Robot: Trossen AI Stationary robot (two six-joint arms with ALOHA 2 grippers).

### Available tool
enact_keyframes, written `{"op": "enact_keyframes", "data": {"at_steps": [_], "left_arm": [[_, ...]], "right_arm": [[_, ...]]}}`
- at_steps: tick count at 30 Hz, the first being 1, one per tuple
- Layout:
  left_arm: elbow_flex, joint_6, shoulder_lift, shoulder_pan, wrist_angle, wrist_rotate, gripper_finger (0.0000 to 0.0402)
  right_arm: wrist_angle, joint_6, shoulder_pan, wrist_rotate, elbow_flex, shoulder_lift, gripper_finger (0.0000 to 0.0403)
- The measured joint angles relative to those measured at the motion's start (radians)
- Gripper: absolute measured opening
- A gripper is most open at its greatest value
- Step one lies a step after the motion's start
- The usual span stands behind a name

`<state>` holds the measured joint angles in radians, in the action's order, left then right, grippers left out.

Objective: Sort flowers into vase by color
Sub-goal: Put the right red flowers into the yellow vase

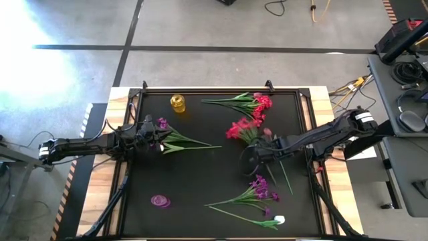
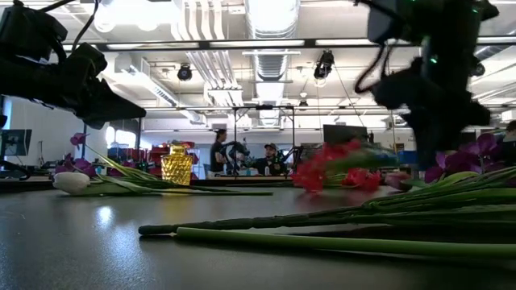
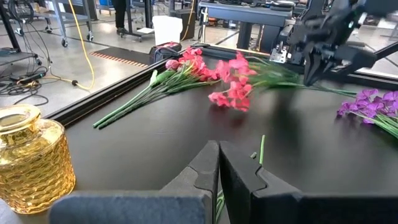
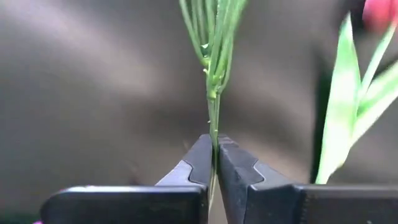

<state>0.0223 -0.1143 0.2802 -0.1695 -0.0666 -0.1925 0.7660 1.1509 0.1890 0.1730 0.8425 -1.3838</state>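
Now, line by line:

Held sprig: a red-pink flower sprig [image 1: 242,128] lies near the middle of the mat; its thin green stem [image 4: 213,118] runs straight out from between the right gripper's fingers.
Right gripper [image 1: 253,155]: pressed together on that stem, low over the mat, its arm reaching in from the right edge.
Other red sprig [image 1: 249,102]: farther out past the right gripper, by the mat's far edge, blooms pointing right.
Purple sprigs [image 1: 257,191]: on the near side of the right gripper, lying flat, with a white bud [image 1: 279,219] at the near edge just beyond them.
Left gripper [image 1: 158,142]: fingers pressed together, empty, above a purple-tipped sprig [image 1: 179,140], whose leaves trail toward the mat's middle.
Gold vase [image 1: 177,102]: small ribbed glass, upright, beyond the left gripper toward the far edge; apart from every flower.
Purple disc [image 1: 160,200]: a small flat round thing, on the near side of the left gripper; what it is cannot be told.
Surface: a black mat [image 1: 200,181] in a dark frame, set on a pale wooden table [image 1: 100,174].
Room: grey floor with dark tape lines; in the low view, ceiling lights, ducts and two people [image 2: 242,157] far behind the table.
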Motion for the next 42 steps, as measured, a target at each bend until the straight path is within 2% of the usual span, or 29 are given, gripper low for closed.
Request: {"op": "enact_keyframes", "data": {"at_steps": [5,8,10,13,19,22,33,42], "left_arm": [[0.0,0.0,0.0,0.0,0.0,0.0,0.0],[0.0,0.0,0.0,0.0,0.0,0.0,0.0],[0.0,0.0,0.002,0.0,0.0,0.0,0.0],[0.0,0.0,0.003,0.0,-0.001,0.0,0.0],[0.0,0.0,0.007,0.0,-0.001,0.0,0.0],[0.0,0.0,0.008,0.0,0.0,0.0,0.0],[0.0,0.0,0.009,0.0,0.0,0.0,0.0],[0.0,0.0,0.009,0.0,0.0,0.0,0.0]], "right_arm": [[-0.022,-0.173,-0.032,0.136,0.081,-0.001,0.0013],[-0.166,-0.325,-0.057,0.258,0.111,-0.006,0.0013],[-0.319,-0.442,-0.079,0.33,0.114,-0.012,0.0013],[-0.639,-0.648,-0.119,0.37,0.106,-0.036,0.0013],[-1.238,-1.016,-0.195,0.378,0.131,-0.192,0.0013],[-1.399,-1.135,-0.23,0.37,0.208,-0.298,0.0013],[-1.434,-1.336,-0.338,0.236,0.742,-0.679,0.0013],[-1.261,-1.371,-0.422,0.2,1.162,-0.947,0.0013]]}}
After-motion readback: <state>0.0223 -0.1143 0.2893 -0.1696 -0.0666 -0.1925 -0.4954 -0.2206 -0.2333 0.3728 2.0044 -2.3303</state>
